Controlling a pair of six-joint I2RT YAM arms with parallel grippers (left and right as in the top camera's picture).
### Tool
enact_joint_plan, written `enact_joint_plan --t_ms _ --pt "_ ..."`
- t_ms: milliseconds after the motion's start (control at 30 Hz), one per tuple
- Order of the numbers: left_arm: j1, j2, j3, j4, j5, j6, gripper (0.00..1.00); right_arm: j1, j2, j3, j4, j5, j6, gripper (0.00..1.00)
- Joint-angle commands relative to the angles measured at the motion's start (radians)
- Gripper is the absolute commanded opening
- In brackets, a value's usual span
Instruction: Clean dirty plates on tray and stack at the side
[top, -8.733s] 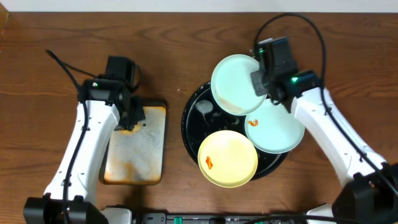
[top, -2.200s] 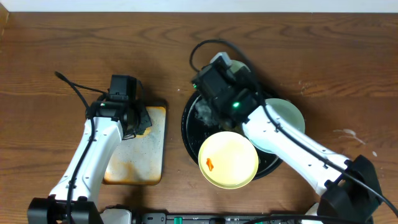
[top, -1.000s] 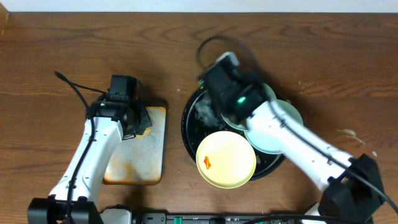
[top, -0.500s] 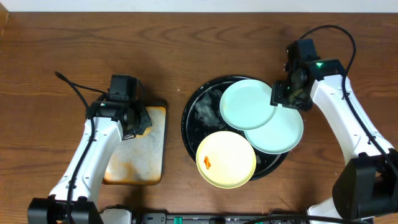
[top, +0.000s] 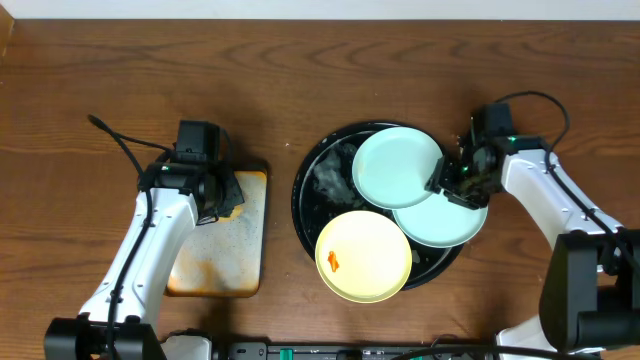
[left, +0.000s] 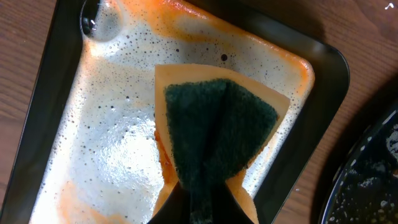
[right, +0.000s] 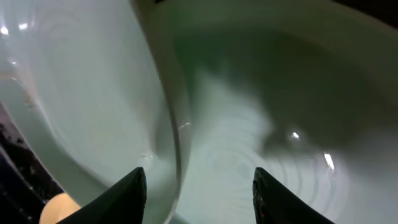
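Left claw (top: 222, 195) is pinched together on the orange sponge (left: 214, 134), green scrub face up, over the foamy, rust-stained metal tray (left: 37, 124). Round black tray (top: 305, 190) is mid-table with all three plates on it: yellow plate (top: 365, 255) in front with an orange smear (top: 334, 264), upper blue-green plate (top: 395, 168) overlapping the lower blue-green plate (top: 445, 222) on the right. None are stacked at the side yet. The plates look stiff, light and shallow, probably slick from suds, so a flat pinch would likely slip. Best hold is the raised rim, one finger above and one below. Right claw (top: 450, 180) is at the upper plate's right edge, jaws apart, with the rim running between the fingers (right: 127, 193). It is not clamped, and contact can't be told.
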Motion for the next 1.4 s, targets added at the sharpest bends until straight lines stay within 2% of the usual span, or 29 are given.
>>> enact_joint_plan --t_ms 0,167,300,433,500,600,900,1033,1200,1367 --pt "0.002 0.006 -0.006 -0.003 -0.008 0.021 0.08 -0.010 -0.005 0.001 0.014 -0.055 -0.025 0.54" --pt "0.002 0.006 -0.006 -0.003 -0.008 0.021 0.08 -0.010 -0.004 -0.034 0.088 -0.049 0.019 0.54" --pt "0.002 0.006 -0.006 -0.003 -0.008 0.021 0.08 -0.010 -0.004 -0.094 0.180 -0.034 0.077 0.43" --pt "0.002 0.006 -0.006 -0.004 -0.008 0.021 0.08 -0.009 -0.005 -0.109 0.211 -0.013 0.109 0.27" --pt "0.002 0.006 -0.006 -0.004 -0.008 0.021 0.08 -0.010 -0.006 -0.107 0.224 -0.017 0.108 0.14" --pt "0.002 0.006 -0.006 -0.004 -0.008 0.021 0.08 -0.009 -0.008 -0.098 0.233 -0.017 0.101 0.01" --pt "0.002 0.006 -0.006 -0.004 -0.008 0.021 0.08 -0.009 -0.066 0.000 0.211 -0.011 0.015 0.01" --pt "0.002 0.006 -0.006 -0.004 -0.008 0.021 0.08 0.006 -0.132 0.061 0.175 0.053 -0.054 0.01" --pt "0.002 0.006 -0.006 -0.003 -0.008 0.021 0.09 0.088 -0.214 0.141 0.082 0.247 -0.246 0.01" --pt "0.002 0.006 -0.006 -0.003 -0.008 0.021 0.08 0.239 -0.259 0.172 0.026 0.587 -0.385 0.01"
